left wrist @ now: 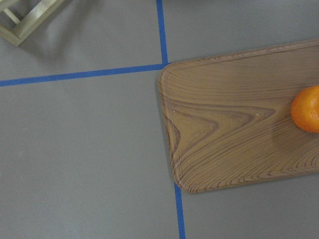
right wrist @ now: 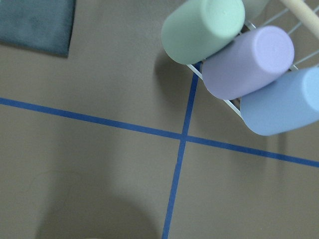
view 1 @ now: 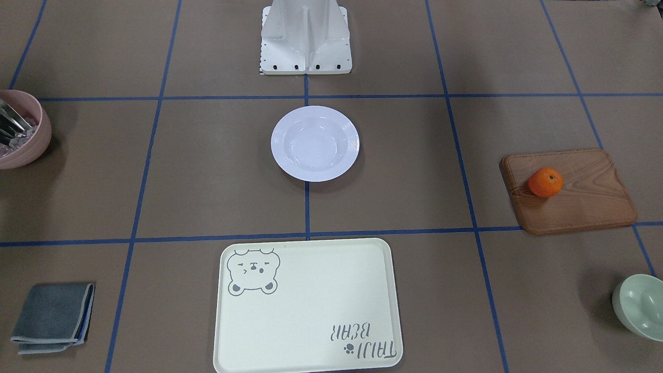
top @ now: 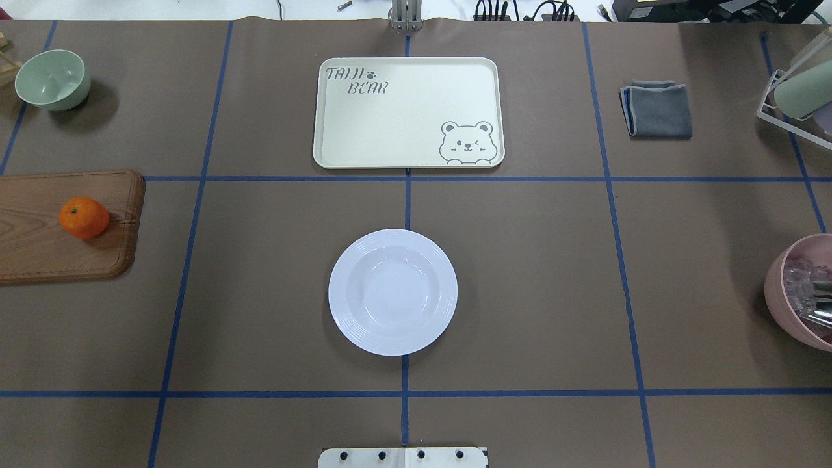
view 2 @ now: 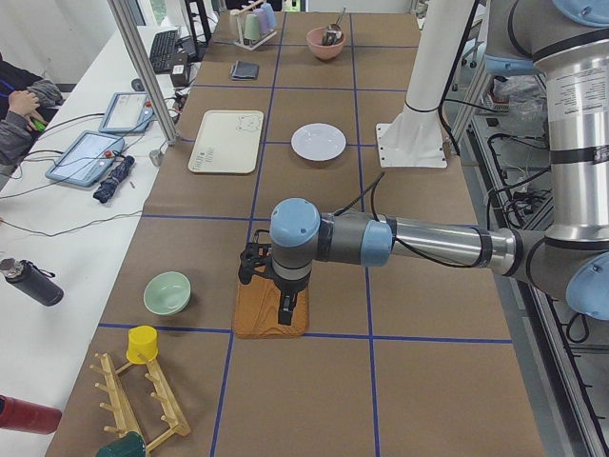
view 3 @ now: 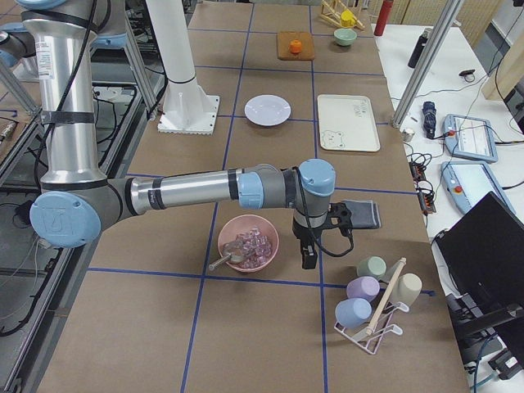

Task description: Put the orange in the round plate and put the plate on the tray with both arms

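The orange (view 1: pixel 545 182) rests on a brown wooden board (view 1: pixel 585 202), and it shows at the right edge of the left wrist view as the orange (left wrist: pixel 307 109). At the table's middle the white round plate (top: pixel 392 292) stands empty. Beyond it lies the cream tray (top: pixel 407 112), also empty. My left gripper (view 2: pixel 285 309) hangs above the board's near end, seen only in the exterior left view, so I cannot tell its state. My right gripper (view 3: pixel 309 258) hangs beside the pink bowl (view 3: pixel 248 243), seen only in the exterior right view, and its state is likewise unclear.
A pale green bowl (top: pixel 52 79) stands beyond the board. A folded grey cloth (top: pixel 656 108) lies on the far right. A wire rack of cups (view 3: pixel 372 299) stands near my right gripper. The pink bowl holds ice and a utensil. The white base mount (view 1: pixel 305 39) is on the near side of the plate.
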Available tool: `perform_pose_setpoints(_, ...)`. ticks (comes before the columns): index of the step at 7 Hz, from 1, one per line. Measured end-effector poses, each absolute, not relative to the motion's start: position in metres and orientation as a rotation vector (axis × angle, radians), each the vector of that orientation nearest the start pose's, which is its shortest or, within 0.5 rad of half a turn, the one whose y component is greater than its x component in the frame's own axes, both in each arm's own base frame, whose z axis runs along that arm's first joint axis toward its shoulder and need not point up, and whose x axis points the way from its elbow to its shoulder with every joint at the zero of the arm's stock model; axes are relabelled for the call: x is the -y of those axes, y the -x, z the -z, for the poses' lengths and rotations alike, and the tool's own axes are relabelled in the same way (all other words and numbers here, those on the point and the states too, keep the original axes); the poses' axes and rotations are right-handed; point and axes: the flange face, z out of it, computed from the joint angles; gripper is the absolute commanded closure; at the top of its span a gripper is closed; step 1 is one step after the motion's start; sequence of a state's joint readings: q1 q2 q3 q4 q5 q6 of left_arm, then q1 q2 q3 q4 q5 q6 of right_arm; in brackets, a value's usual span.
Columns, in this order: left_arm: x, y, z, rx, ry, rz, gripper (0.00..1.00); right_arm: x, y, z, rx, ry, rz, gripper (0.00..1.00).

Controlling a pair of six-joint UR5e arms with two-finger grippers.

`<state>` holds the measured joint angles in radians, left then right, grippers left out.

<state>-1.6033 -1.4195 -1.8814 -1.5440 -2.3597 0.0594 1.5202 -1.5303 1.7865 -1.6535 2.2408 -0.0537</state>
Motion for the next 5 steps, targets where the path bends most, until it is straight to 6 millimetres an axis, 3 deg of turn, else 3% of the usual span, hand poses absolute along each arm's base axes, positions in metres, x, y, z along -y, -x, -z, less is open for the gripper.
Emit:
perform_pose_setpoints(2, 0.455, 0.083, -0.547, -0.773, -0.286, -0.115, 0.02, 0.520, -0.045, -0.513, 0.669, -0.240, 0.182, 0.00)
perform_pose_setpoints(5, 0.469, 0.084, -0.533, -0.768, -0.397, -0.154, 0.02, 0.524, -0.041, -0.504, 0.679, -0.366, 0.227, 0.00)
